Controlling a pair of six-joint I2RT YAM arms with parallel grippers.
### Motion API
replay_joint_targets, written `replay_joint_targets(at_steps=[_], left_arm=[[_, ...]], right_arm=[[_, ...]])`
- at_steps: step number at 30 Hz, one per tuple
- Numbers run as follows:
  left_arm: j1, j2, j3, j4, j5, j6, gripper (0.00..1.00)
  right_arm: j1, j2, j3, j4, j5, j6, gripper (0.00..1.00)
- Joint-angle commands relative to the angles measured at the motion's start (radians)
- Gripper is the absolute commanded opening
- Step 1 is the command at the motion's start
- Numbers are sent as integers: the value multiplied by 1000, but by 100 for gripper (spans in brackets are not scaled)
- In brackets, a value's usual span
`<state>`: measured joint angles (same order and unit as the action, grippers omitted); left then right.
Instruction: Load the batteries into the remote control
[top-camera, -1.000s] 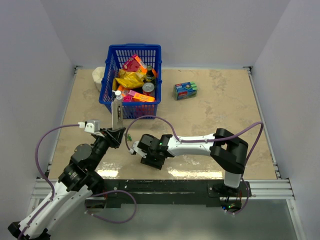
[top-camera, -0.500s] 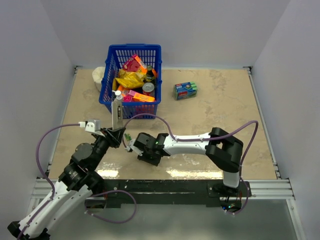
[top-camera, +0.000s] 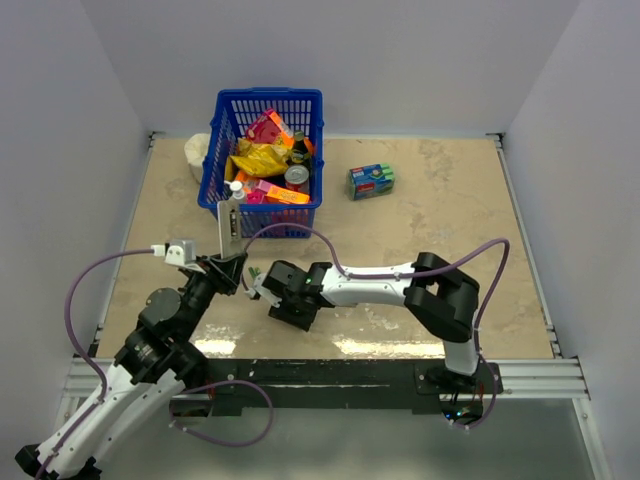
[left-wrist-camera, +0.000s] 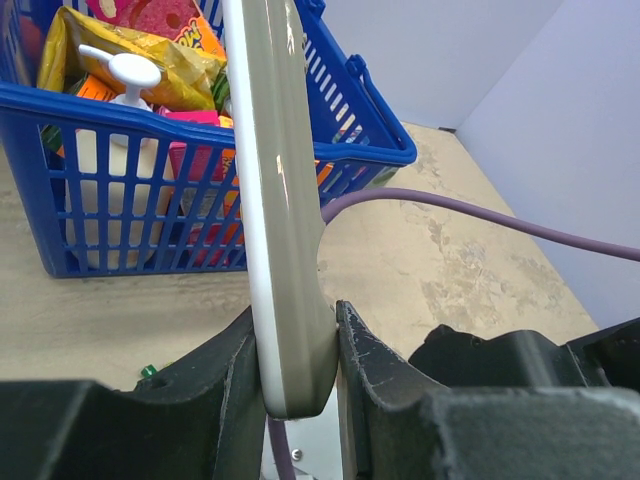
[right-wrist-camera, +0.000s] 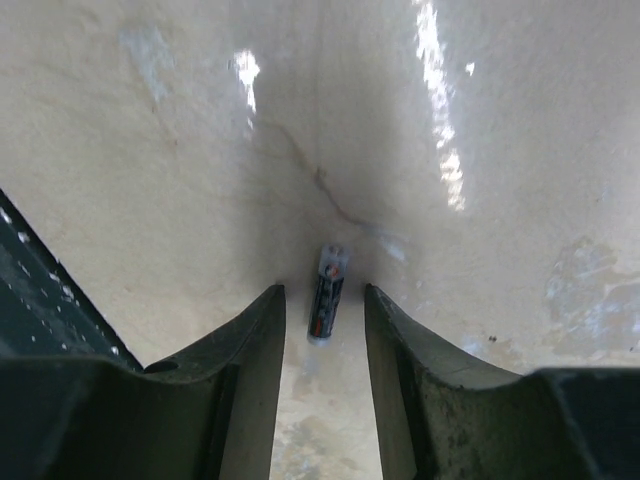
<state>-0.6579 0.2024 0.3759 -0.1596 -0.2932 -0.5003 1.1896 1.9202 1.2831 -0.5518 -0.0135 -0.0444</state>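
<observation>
Moved: right gripper (right-wrist-camera: 323, 300) has shifted left, nearer the remote (left-wrist-camera: 278, 200).
Battery (right-wrist-camera: 327, 280): lies on table (right-wrist-camera: 150, 150) between right jaws, which stand apart.
Left gripper (left-wrist-camera: 295, 385): clenched on upright remote.

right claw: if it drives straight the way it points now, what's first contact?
The battery, lying on the table dead ahead of the right claw, between its open fingertips with a gap each side. The fingers themselves would likely meet the table beside it, though depth is hard to judge.
</observation>
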Motion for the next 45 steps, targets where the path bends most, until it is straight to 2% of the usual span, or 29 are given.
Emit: replay_joint_targets(at_steps=[1,5,9,10,11,15,16,21,24,28,33,39,45], left_arm=[[-5,-20,54,9,-15,26,0],[-5,-26,55,-1,-18,23,0],[-5,-29,55,0,-18,20,0],[-5,-29,55,0,-18,19,0],[-5,-28,55,0,-18,19,0],[-3,-26,52,6,-15,19,0],[-5,-24,52,8,-14,17,0],[-5,-17,44,28,-1,14,0],[-5,-14,43,32,3,14,0],[-5,-17,43,32,3,16,0],[-5,-32,47,20,-6,17,0],[-5,-46,46,6,-15,16,0],[-3,-54,46,0,-20,14,0]], right_arm=[[-5,39,58,16,6,-18,40],[-5,65,78,9,12,1,35],[-18,46,67,-5,30,91,12],[-22,34,61,-8,46,116,2],[-30,25,49,-8,62,145,0],[-115,-71,12,-37,162,352,0],[-139,-98,1,-43,178,456,0],[-321,-271,-158,19,207,809,0],[-390,-369,-252,55,253,996,0],[-435,-443,-336,58,320,1202,0],[-446,-425,-346,-13,357,1460,0],[-447,-327,-291,-86,348,1581,0],[-446,-237,-263,-97,296,1586,0]])
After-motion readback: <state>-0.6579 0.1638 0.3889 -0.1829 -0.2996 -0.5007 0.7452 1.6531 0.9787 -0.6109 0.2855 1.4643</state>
